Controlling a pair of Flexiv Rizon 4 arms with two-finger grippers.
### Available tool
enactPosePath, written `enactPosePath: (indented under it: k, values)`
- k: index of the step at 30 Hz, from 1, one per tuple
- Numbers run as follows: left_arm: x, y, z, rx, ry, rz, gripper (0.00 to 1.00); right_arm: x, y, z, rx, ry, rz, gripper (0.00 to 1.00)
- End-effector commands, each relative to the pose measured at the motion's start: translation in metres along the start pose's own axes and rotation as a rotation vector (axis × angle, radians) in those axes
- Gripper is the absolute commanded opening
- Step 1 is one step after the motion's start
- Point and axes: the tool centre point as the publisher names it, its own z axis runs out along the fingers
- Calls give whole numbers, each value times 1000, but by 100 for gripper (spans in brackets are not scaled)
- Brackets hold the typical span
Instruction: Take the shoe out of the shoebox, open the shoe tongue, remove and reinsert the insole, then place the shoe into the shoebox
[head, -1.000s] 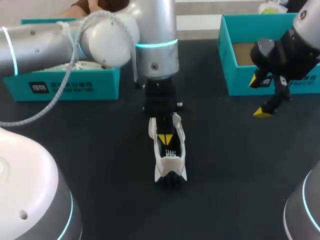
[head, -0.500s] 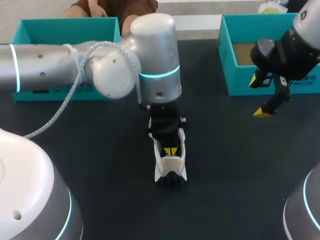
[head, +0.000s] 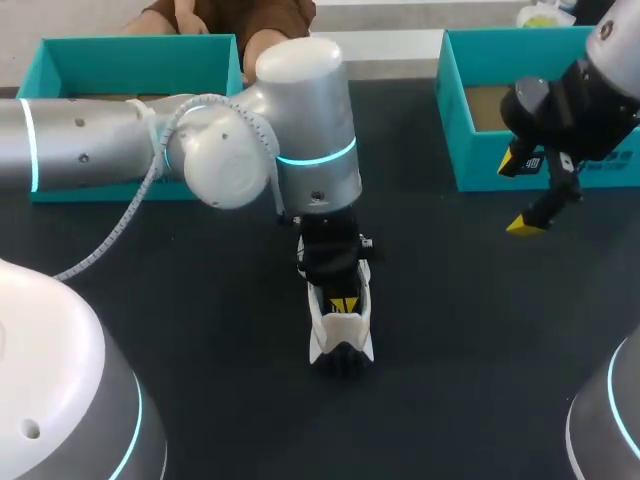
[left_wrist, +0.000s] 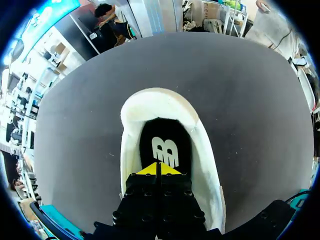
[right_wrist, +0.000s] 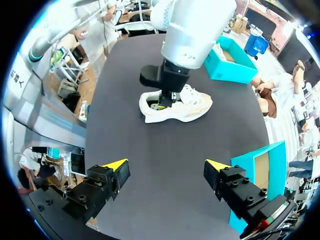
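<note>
- The shoe (head: 340, 328) lies mid-table with its heel towards six o'clock. It is out of the shoebox (head: 470, 160) at two o'clock and the second shoebox (head: 100, 50) at ten.
- The left gripper (left_wrist: 158, 169) is down in the heel opening, yellow tips pressed together over the black insole (left_wrist: 165, 145) (whether they nip its edge, I can't tell).
- The right gripper (right_wrist: 165, 166) hangs spread wide and empty near the two o'clock box.
- The insole looks like thin, floppy foam, so I'd pinch it at the heel edge and peel; the light shoe may lift with it.

Bright, even overhead light; soft glare on the left arm (head: 305, 110) shell, upper centre; shoe (head: 340, 326) bright against matte table (head: 480, 330).
</note>
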Motion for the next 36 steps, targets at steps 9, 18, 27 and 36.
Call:
enactPosePath:
  k: [9, 18, 27, 36]
  values:
    - [-4, -18, 23, 19, 6, 28, 0, -2, 1, 1, 3, 4, 1, 100]
    - [-1, -9, 27, 6, 35, 11, 0, -2, 1, 1, 3, 4, 1, 100]
    - [7, -5, -18, -61, -13, 19, 0, -2, 1, 1, 3, 4, 1, 100]
    - [10, 19, -39, -317, -27, 0, 0, -2, 1, 1, 3, 4, 1, 100]
